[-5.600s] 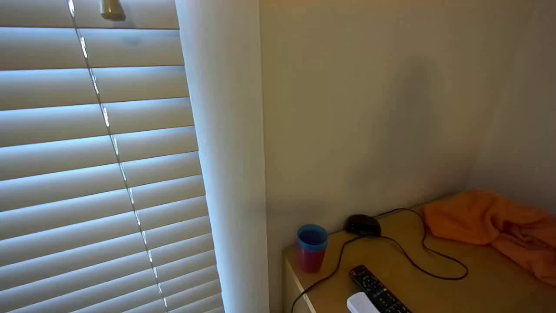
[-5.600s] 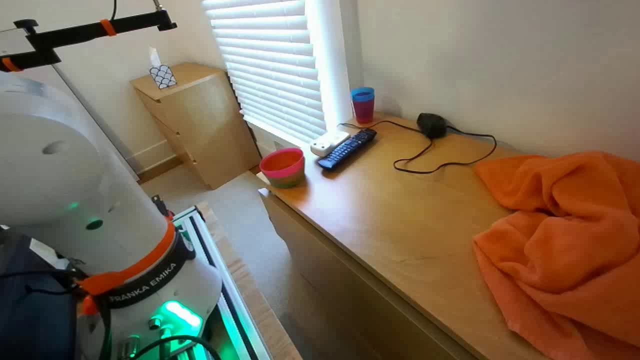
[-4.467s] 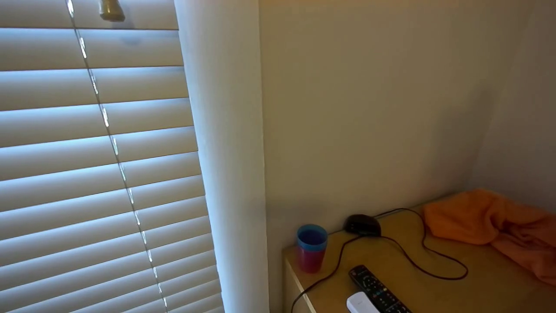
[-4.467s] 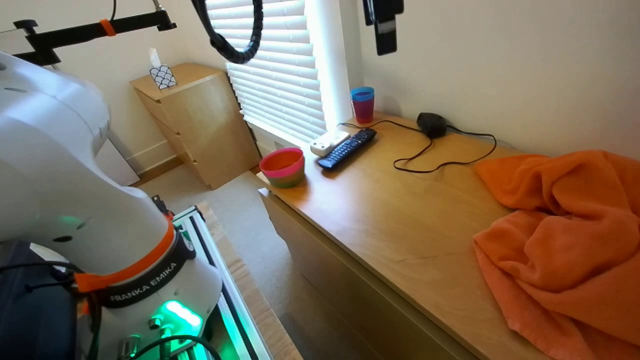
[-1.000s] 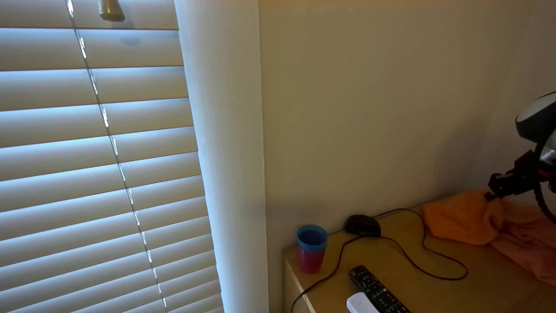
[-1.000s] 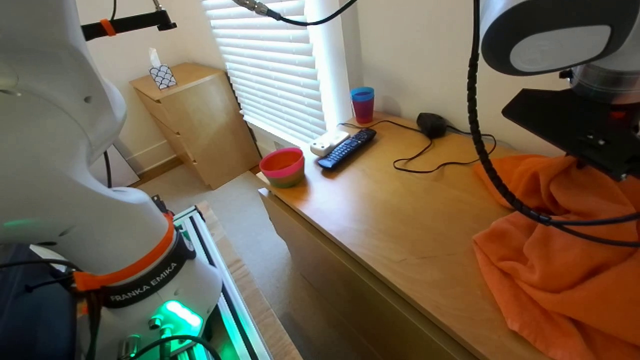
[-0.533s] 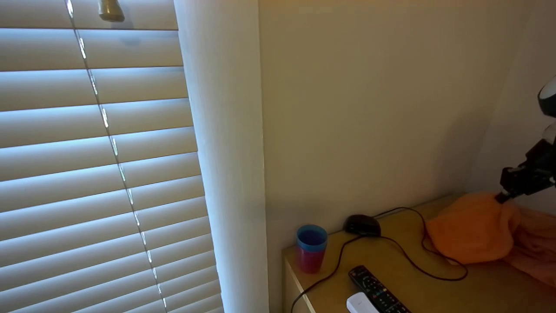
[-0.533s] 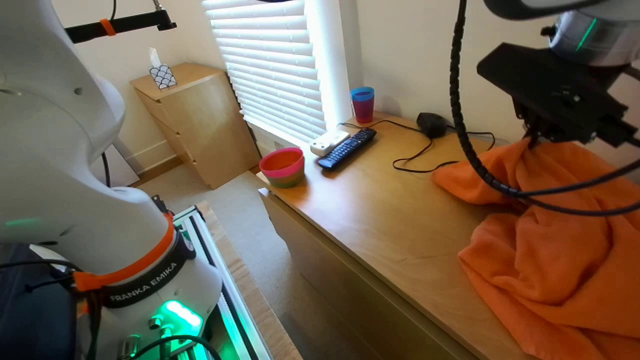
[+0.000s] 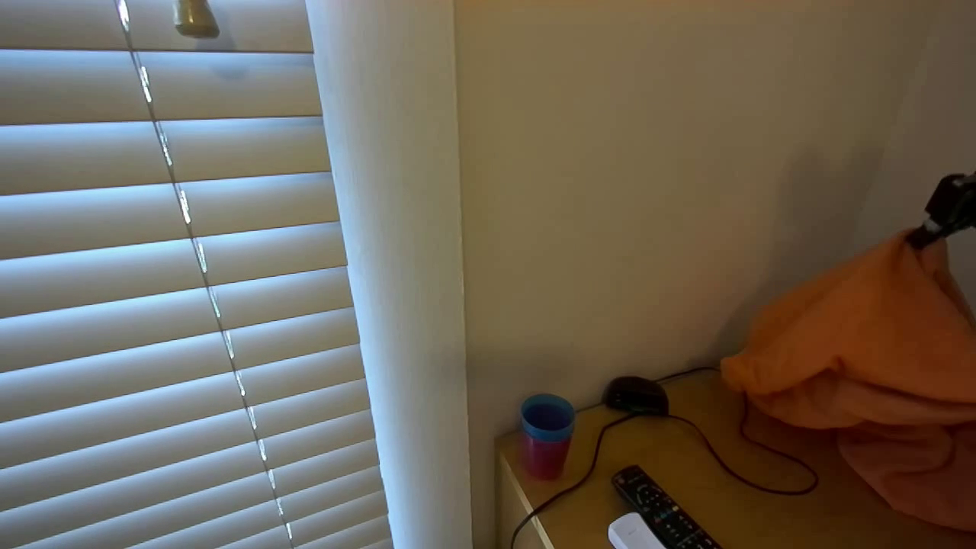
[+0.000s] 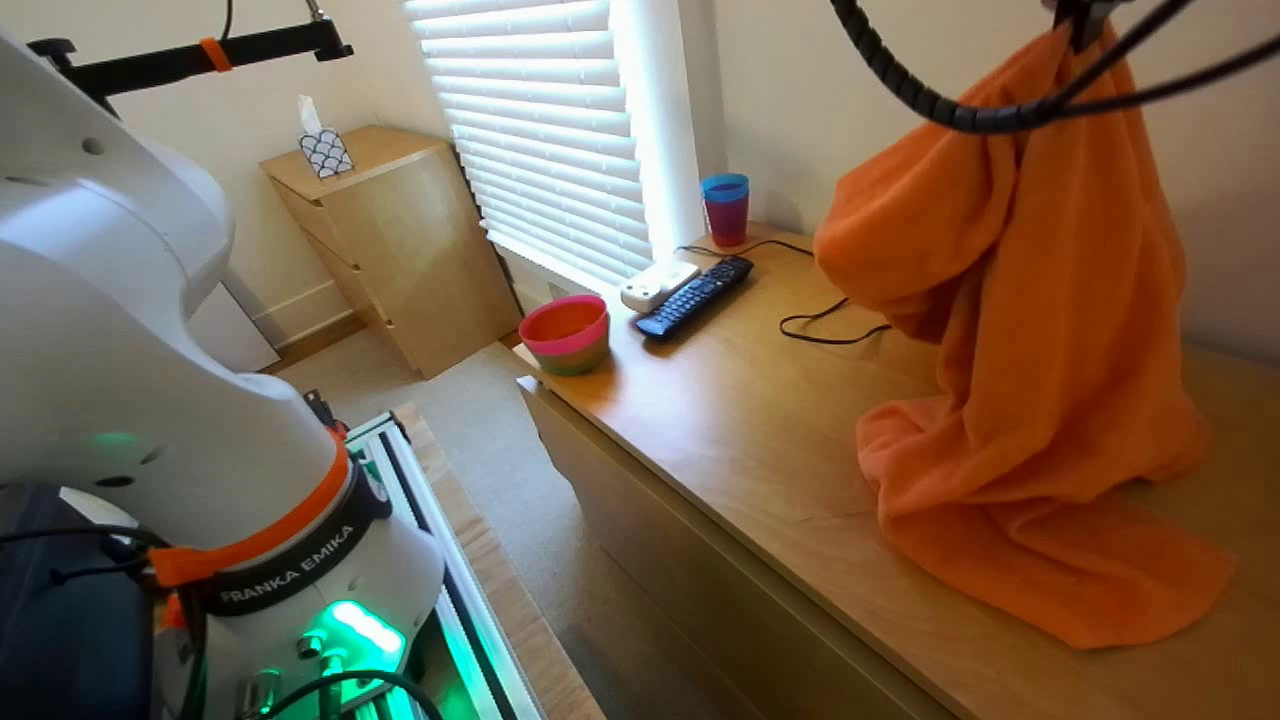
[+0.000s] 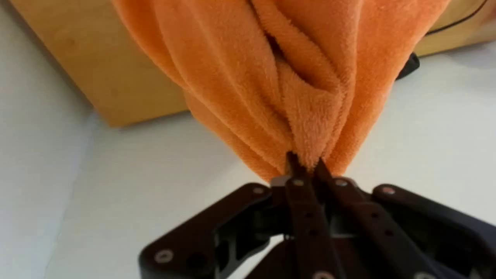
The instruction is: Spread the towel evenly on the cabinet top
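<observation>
Wrist view: the gripper (image 11: 306, 164) is clenched on a gathered pinch of the orange towel (image 11: 240, 69). From there it widens toward the top of the picture, its long axis running roughly straight up the view, the cabinet top (image 11: 135, 85) behind it.

In an exterior view, the towel (image 10: 1050, 330) hangs with its narrow end up at the gripper, long axis close to vertical, and its lower folds lying on the cabinet top. One fold bulges toward the white blinds (image 10: 550, 130); a bottom flap points to the lower right. A pink-and-green bowl (image 10: 565, 345) stands upright near the front edge, its inside orange-red. On a separate drawer unit (image 10: 420, 250), a tissue box (image 10: 326, 155) has a white tissue (image 10: 308, 115) sticking up out of it.

In an exterior view, the towel (image 9: 862, 328) peaks at the gripper and slopes down leftward to a blunt fold. A cup (image 9: 547, 450), blue above and magenta below, stands upright; whether single or nested, I cannot tell.
</observation>
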Robot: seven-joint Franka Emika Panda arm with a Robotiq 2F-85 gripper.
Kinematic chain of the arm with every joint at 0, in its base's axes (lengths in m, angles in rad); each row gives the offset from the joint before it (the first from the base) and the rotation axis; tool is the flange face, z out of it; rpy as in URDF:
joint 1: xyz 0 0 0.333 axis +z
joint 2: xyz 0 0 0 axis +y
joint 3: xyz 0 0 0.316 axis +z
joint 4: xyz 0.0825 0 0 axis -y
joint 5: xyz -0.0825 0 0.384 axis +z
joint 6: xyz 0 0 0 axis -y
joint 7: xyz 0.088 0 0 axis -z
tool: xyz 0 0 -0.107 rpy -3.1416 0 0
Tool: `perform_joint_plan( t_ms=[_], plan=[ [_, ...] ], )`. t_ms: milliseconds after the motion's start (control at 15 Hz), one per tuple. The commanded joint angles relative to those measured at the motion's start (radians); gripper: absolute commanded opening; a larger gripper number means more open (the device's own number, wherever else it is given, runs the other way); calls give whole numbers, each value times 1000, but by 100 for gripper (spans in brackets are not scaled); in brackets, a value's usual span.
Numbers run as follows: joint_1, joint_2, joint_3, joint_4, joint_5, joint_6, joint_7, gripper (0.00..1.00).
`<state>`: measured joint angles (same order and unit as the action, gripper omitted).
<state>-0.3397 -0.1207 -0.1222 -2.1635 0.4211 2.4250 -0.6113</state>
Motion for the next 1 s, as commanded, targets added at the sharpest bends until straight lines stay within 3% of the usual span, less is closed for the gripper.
perform_joint_plan(
  t_ms=[0, 267, 467, 733, 933],
  plan=[
    [74, -223, -41, -95, -79, 83, 92, 2],
    [107, -405, -26, -109, -218, 130, 243, 2],
    [105, -523, 7, -79, -322, 95, 371, 2],
    [21, -670, 86, -22, -471, -5, 594, 2],
    [35, -717, 83, 25, -516, -121, 638, 2]
  ],
)
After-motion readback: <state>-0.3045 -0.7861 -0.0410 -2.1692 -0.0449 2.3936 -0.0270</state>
